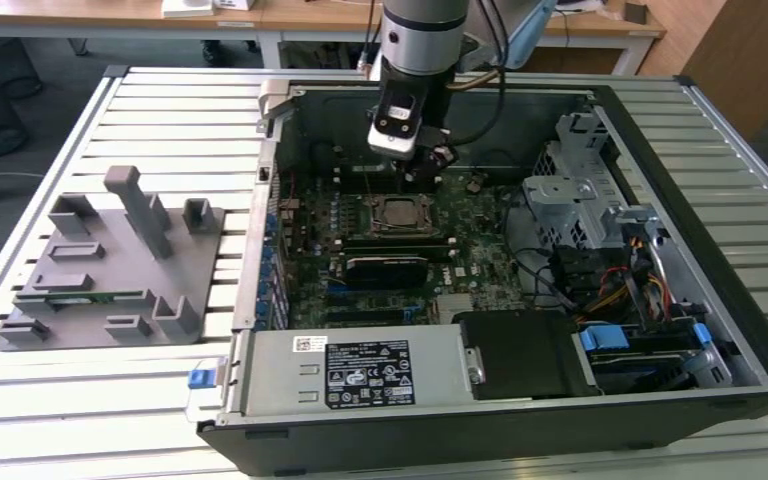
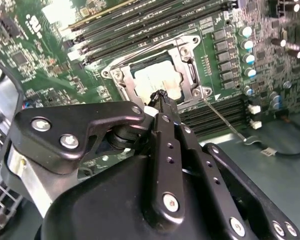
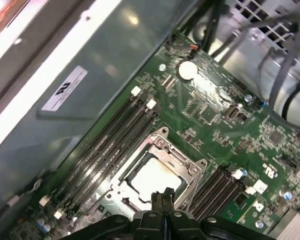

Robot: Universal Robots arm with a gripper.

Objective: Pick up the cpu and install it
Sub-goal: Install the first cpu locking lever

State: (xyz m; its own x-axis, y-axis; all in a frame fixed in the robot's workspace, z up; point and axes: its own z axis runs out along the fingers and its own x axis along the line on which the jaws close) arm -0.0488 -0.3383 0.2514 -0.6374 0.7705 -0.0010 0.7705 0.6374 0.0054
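The cpu [image 3: 155,177] lies flat inside the socket [image 3: 157,172] on the motherboard [image 3: 230,125], its pale metal top framed on all sides by the socket's metal rim. In the second wrist view the same cpu [image 2: 157,80] sits within the socket [image 2: 190,75], and a thin lever [image 2: 222,120] runs out from the socket's corner across the board.

The end effector [image 3: 162,197] hangs just above the socket's edge with its fingers [image 3: 157,200] pressed together and nothing between them. In the second wrist view the end effector [image 2: 160,97] ends near the cpu's edge, its dark fingertips [image 2: 162,100] brought to one narrow point; whether they touch the chip cannot be told.

In the exterior view the arm [image 1: 424,40] reaches down into the open case [image 1: 651,200], which lies on its side on the slatted tabletop [image 1: 157,120]. The end effector [image 1: 418,180] is just beyond the socket [image 1: 402,213], toward the case's far wall. Rows of memory slots [image 3: 110,145] run along both sides of the socket. A grey fixture [image 1: 117,270] stands on the tabletop well apart from the socket, outside the case on the exterior view's left.
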